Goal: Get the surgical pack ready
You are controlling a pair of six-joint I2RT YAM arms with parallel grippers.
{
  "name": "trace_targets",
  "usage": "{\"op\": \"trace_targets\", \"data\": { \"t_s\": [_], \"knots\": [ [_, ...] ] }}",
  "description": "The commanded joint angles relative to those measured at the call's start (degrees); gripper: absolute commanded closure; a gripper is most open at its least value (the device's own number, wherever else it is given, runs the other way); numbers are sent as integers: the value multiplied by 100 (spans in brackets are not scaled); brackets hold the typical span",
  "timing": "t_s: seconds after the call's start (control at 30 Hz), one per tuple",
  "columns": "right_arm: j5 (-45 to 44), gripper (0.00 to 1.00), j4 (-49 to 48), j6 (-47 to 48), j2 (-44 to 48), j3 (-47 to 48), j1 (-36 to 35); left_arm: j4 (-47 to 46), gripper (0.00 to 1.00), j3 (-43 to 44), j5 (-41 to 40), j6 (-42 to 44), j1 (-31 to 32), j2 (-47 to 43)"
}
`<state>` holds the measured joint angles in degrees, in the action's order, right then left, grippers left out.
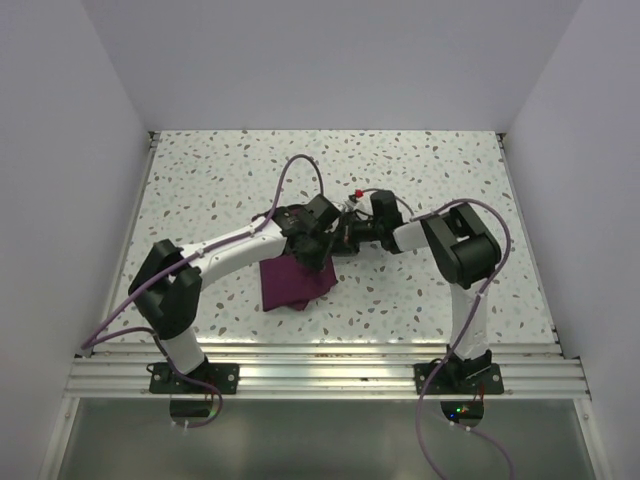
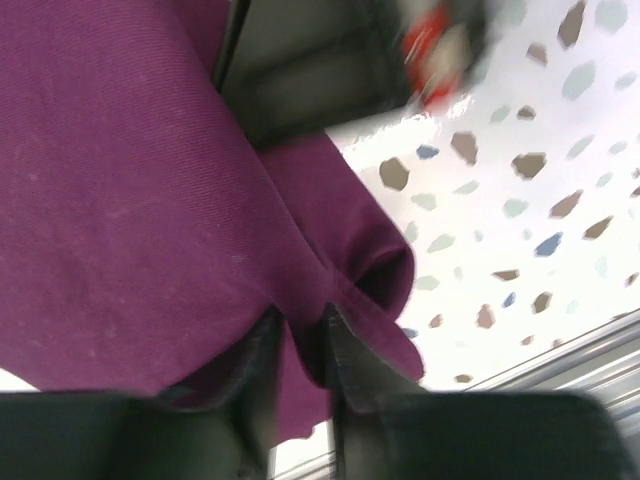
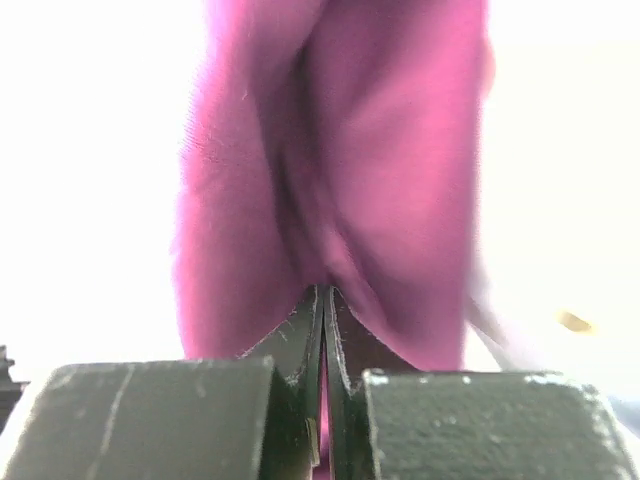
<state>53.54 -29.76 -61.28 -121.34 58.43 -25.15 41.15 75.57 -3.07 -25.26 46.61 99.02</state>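
At the middle of the speckled, stone-patterned surface (image 1: 420,180) we see the surgical pack (image 1: 293,284), a deep maroon woven cloth folded to a rough rectangle with soft, rounded creases. The right jaws are closed on a thin pinch of it; beyond them the fabric is blurred and washed out. The left jaws stand slightly apart with a fold between them, and we cannot tell whether they clamp it. Both wrists hide the cloth's far edge. The surface shows on every side of it, and the walls stand well apart.
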Motion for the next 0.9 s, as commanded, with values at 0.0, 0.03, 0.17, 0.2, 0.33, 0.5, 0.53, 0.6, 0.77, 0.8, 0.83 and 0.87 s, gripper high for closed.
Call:
{"op": "trace_targets", "data": {
  "t_s": [0.0,0.03,0.17,0.2,0.33,0.5,0.53,0.6,0.77,0.8,0.83,0.87],
  "knots": [
    [-247,100,1189,718,610,-70,677,-265,62,-287,140,-164,-38,-418],
    [-326,100,1557,957,855,-8,826,-291,54,-358,158,-181,-90,-506],
    [-555,100,3167,1881,1384,361,862,-309,39,-447,263,-217,-397,-1059],
    [-546,100,3178,1909,1463,362,862,-309,39,-377,281,-199,-459,-1139],
    [-406,98,3327,1961,1718,484,845,-318,46,1,437,-67,-1038,-1298],
    [-81,88,3811,2383,1807,792,564,-546,63,738,1210,152,-1532,-666],
    [-37,88,3802,2375,1807,827,407,-590,67,827,1404,179,-1645,-508],
    [60,89,3793,2427,1781,915,213,-678,78,1098,1834,223,-1716,-16],
    [25,93,3294,2061,1631,749,-219,-968,95,1591,2661,188,-1796,976],
    [69,94,3083,1945,1596,540,-219,-1003,96,1610,2732,170,-1804,1092],
    [60,96,2855,1892,1517,450,-227,-1142,97,1593,2811,135,-1805,1189],
    [34,96,2809,1909,1473,380,-219,-1170,97,1575,2899,100,-1805,1381]
  ]
}}
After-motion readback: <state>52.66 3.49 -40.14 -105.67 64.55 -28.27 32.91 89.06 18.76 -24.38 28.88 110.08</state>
